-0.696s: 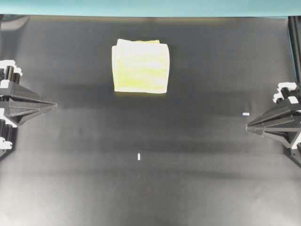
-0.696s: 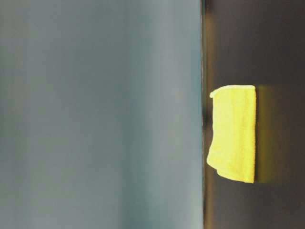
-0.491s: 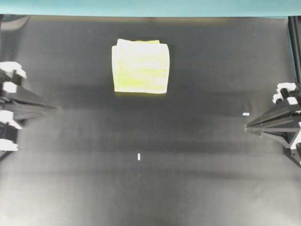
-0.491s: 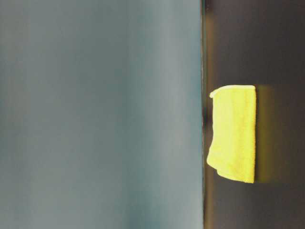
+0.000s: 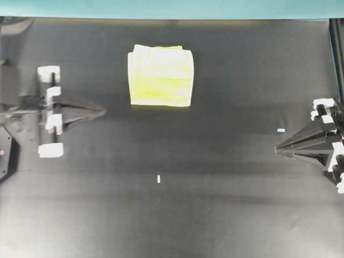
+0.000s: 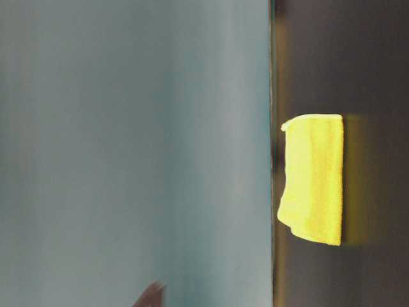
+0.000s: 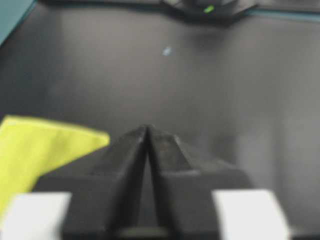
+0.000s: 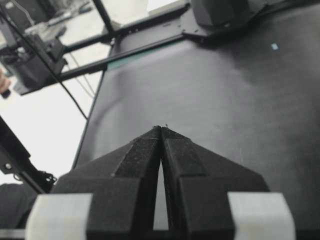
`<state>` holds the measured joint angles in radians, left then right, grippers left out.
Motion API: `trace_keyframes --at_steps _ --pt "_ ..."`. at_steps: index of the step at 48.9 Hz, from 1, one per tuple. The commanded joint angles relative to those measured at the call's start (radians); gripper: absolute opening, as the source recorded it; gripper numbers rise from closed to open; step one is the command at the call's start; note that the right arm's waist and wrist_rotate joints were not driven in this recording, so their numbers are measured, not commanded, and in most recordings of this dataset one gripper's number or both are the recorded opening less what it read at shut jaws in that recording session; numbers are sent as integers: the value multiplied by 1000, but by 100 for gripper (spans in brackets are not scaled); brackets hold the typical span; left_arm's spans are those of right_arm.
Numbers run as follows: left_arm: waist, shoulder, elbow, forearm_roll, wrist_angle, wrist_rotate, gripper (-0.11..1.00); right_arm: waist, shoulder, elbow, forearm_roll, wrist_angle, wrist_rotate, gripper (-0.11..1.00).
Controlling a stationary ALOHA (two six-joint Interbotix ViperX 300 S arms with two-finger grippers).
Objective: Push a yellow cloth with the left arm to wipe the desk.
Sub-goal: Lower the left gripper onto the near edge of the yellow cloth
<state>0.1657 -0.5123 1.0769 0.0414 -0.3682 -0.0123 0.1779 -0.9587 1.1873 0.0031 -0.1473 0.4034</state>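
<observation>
The yellow cloth [image 5: 160,75] lies folded square on the black desk [image 5: 215,204], at the back middle. It also shows in the table-level view [image 6: 312,179]. My left gripper [image 5: 103,112] is shut and empty, pointing right, with its tip a little left of and below the cloth's lower left corner, apart from it. In the left wrist view the shut left gripper [image 7: 148,127] has the cloth's corner [image 7: 35,150] to its left. My right gripper [image 5: 277,151] is shut and empty at the right edge, far from the cloth; its wrist view shows the shut tips [image 8: 161,127] over bare desk.
A teal strip [image 5: 172,8] runs along the desk's far edge. Small white tape marks lie at the front middle [image 5: 159,179] and near the right gripper [image 5: 280,130]. A dark blurred shape [image 6: 150,295] shows at the table-level view's bottom edge.
My left gripper has swung out from the left edge to the right, toward the cloth. The right gripper has shifted slightly toward the front. The cloth has not moved.
</observation>
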Motion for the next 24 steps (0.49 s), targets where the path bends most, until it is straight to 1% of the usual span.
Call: trace_keyframes --at_steps 1,9,11,13,15,16,21,24 --pt "43 118 -66 3 -31 -11 17 0 8 -6 0 -2 0 0" --pt "83 293 -158 3 -37 -17 67 0 8 -3 0 -3 2 0" --pt "92 336 -183 3 -35 -17 77 0 8 -2 0 -3 0 0" --pt "103 373 -207 3 -37 -17 85 -2 8 0 0 -3 0 0" --pt "118 410 -232 3 -37 -17 89 0 8 2 0 -2 2 0" --pt "126 426 -245 3 -38 -18 90 0 8 2 0 -2 2 0" --pt "169 517 -304 3 -46 -23 87 0 8 5 0 -2 0 0" --pt "201 577 -339 3 -58 -25 88 0 6 6 0 -2 2 0"
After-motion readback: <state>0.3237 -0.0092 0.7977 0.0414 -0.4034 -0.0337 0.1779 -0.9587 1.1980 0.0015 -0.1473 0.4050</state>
